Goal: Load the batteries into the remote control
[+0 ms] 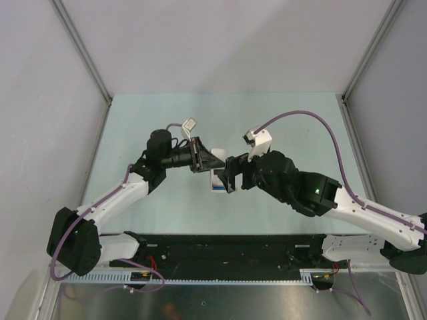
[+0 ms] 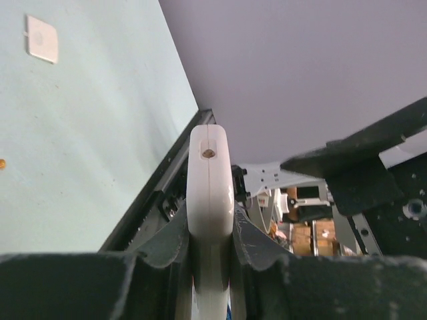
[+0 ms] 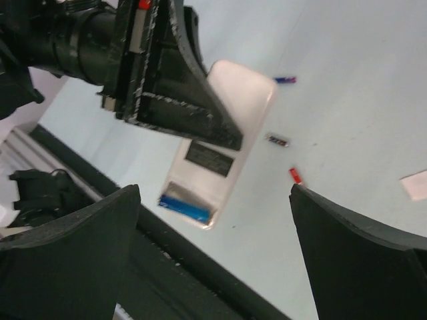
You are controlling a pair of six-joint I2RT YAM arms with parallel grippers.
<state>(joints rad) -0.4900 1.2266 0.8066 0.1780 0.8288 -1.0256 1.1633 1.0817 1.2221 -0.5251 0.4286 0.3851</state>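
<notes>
The remote control (image 3: 230, 113) is held above the table with its white back towards the right wrist camera. Its battery bay is open, and the blue battery (image 3: 183, 207) lies inside at the near end. My left gripper (image 3: 173, 87) is shut on the remote's sides; in the left wrist view the remote (image 2: 210, 180) stands edge-on between the fingers (image 2: 257, 240). My right gripper (image 3: 213, 190) is open and empty, just short of the remote. The purple battery (image 3: 285, 79), the dark grey battery (image 3: 277, 140) and the red battery (image 3: 295, 175) lie on the table beyond. In the top view both grippers meet at the remote (image 1: 217, 181).
A small flat white square (image 2: 41, 39) lies on the pale green table, and a white piece (image 3: 417, 185) shows at the right edge of the right wrist view. The black rail (image 1: 227, 243) runs along the near edge. Grey walls enclose the table.
</notes>
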